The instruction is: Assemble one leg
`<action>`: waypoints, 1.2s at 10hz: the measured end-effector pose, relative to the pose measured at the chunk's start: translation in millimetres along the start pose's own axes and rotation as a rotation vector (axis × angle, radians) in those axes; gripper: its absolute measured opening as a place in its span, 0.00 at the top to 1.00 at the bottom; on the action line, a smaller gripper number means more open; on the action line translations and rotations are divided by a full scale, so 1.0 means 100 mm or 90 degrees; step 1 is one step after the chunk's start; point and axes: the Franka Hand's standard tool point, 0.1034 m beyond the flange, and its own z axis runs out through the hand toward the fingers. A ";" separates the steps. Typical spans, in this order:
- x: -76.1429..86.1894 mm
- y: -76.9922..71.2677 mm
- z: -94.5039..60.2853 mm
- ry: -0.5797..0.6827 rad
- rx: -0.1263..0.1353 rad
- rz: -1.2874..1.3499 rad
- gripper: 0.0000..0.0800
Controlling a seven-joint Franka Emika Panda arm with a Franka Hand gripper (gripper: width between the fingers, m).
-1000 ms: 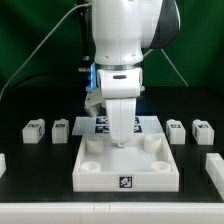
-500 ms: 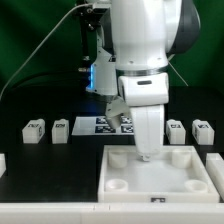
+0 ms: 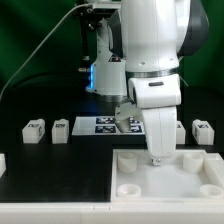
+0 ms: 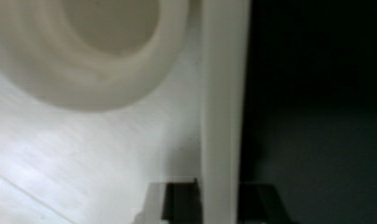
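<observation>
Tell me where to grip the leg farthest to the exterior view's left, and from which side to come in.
Probably from straight above, closing across the two flat side faces of the leg: it is a low block lying on the table, apart from the neighbour leg, so both sides look free. The gripper, now on the tray, must release first.

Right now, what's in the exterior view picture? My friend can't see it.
A big white robot arm's gripper pinches the far rim of a white tray. Behind, small white legs sit in a row beside the marker board.
</observation>
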 end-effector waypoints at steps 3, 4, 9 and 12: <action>-0.01 0.00 0.00 -0.001 0.000 0.005 0.85; -0.01 0.00 0.00 -0.001 0.000 0.006 0.61; -0.02 0.00 0.00 -0.001 0.001 0.008 0.21; -0.02 0.00 0.00 -0.001 0.001 0.008 0.19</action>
